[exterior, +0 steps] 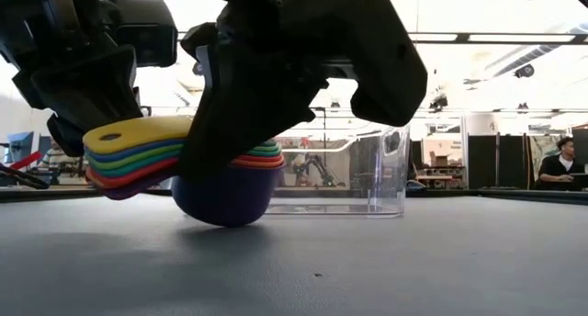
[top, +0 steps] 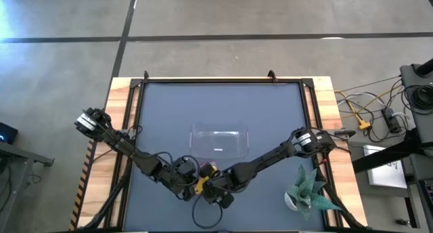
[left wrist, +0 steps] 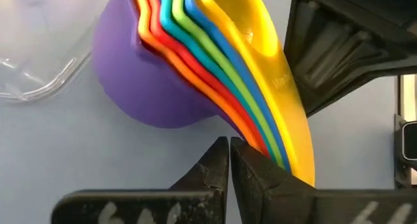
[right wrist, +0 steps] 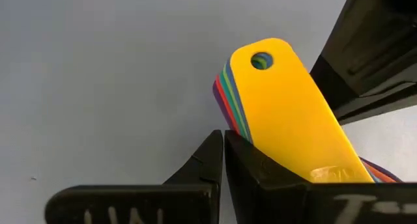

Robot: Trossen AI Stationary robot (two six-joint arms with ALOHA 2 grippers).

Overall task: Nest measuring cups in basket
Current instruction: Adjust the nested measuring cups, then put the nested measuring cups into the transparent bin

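Cups [exterior: 184,160] already nested, sitting on worktop [exterior: 367,261] w/ both arms' jaws closed beside the handles, gripping nothing I can see; next, lift stack into basket [top: 218,141].

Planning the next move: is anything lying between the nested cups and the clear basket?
Nothing visible does. The stack of measuring cups sits on the mat in front of the basket, with bare mat between them. Left gripper and right gripper are both shut beside the handles.
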